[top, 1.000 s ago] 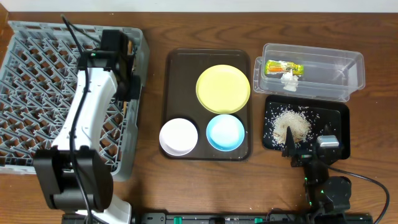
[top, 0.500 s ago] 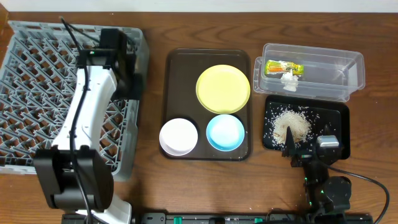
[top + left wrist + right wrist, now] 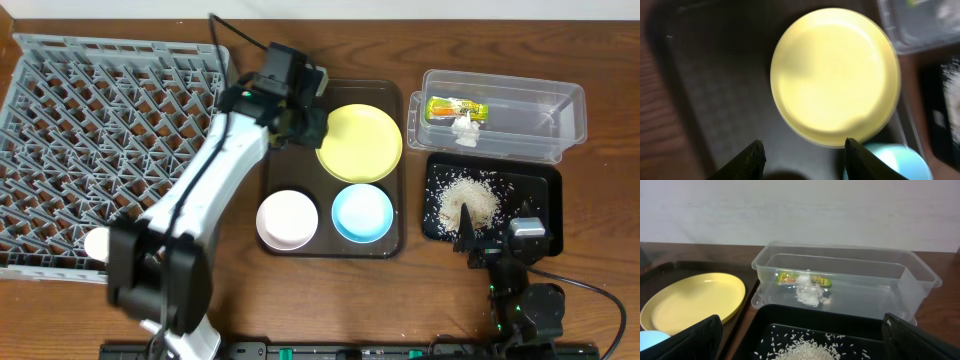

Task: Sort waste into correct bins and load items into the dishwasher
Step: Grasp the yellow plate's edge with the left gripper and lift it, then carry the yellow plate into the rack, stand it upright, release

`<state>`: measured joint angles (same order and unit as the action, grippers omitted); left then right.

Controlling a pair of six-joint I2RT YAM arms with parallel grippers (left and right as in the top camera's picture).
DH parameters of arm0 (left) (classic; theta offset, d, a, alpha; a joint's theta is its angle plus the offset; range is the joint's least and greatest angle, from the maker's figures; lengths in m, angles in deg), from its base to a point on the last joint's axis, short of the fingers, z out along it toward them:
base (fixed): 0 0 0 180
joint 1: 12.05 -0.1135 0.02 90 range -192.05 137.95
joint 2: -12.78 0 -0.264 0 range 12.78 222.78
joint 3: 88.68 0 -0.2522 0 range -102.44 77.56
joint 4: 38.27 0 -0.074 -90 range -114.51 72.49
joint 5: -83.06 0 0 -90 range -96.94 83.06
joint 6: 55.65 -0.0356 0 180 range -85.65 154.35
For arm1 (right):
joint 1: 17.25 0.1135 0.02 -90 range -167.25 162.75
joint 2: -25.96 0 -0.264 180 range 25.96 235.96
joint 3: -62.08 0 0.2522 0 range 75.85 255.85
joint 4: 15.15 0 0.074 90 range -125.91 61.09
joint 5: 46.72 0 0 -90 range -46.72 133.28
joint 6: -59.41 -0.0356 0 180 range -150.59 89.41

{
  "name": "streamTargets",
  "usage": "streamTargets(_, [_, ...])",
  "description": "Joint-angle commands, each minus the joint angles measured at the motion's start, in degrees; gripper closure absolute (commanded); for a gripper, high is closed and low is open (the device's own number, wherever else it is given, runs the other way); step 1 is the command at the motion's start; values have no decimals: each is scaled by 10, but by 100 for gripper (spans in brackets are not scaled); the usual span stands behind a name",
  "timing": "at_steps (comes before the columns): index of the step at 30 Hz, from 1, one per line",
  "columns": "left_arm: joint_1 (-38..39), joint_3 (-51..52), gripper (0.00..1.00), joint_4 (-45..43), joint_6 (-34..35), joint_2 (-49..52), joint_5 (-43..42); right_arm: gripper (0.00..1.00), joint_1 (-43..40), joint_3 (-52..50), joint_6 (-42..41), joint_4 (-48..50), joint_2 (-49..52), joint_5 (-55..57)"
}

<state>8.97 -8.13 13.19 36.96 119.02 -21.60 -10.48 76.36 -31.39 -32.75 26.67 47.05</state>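
Dish rack (image 3: 60, 120), left: saw one small white dish in it; could not make out chopsticks. My left gripper (image 3: 804, 146) hung over brown serving tray (image 3: 320, 180), jaws apart, holding nothing, just beside yellow plate (image 3: 360, 142). White bowl (image 3: 288, 220) and blue bowl (image 3: 362, 213) sat on tray's near side – loading partly left, I judged. Right: wrapper (image 3: 457, 107) and white scrap (image 3: 465, 128) lay in clear tub (image 3: 530, 110), rice (image 3: 470, 200) in black tray (image 3: 535, 190) – waste looked sorted. Right gripper (image 3: 801, 337) spread wide, empty, at black tray's near edge.

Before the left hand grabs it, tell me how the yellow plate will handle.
The yellow plate looks rigid, so probably no flexing. Its smooth, low rim lies flat on the brown tray, so the open left hand may slip.
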Motion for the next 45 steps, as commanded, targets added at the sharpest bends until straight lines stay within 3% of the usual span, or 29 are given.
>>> streamTargets(1, [-3, 0, 48, -16, 37, 58, 3, 1, -5, -2, 5, -1, -3, -2])
streamTargets(10, [-4, 0, 50, -37, 38, 168, -8, 1, -5, -2, 4, -1, -3, -2])
streamTargets(12, [-3, 0, 56, -38, 40, 178, -8, 1, -5, -2, 4, -1, -3, -2])
streamTargets(17, [-5, -4, 94, -53, 42, 177, -8, 1, -5, -2, 4, -1, -3, -2])
streamTargets(21, [-14, -19, 94, -39, 42, 155, 4, 1, -5, -2, 5, -1, -3, -2])
streamTargets(27, [-47, -42, 94, 25, 34, 45, 158, 1, -5, -2, 4, -1, -3, -2])
streamTargets(36, [-96, -42, 94, 73, -53, -151, 433, 1, -5, -2, 4, -1, -3, -2])
streamTargets(45, [-123, -35, 94, 63, -208, -162, 622, 1, -5, -2, 5, -1, -3, -2])
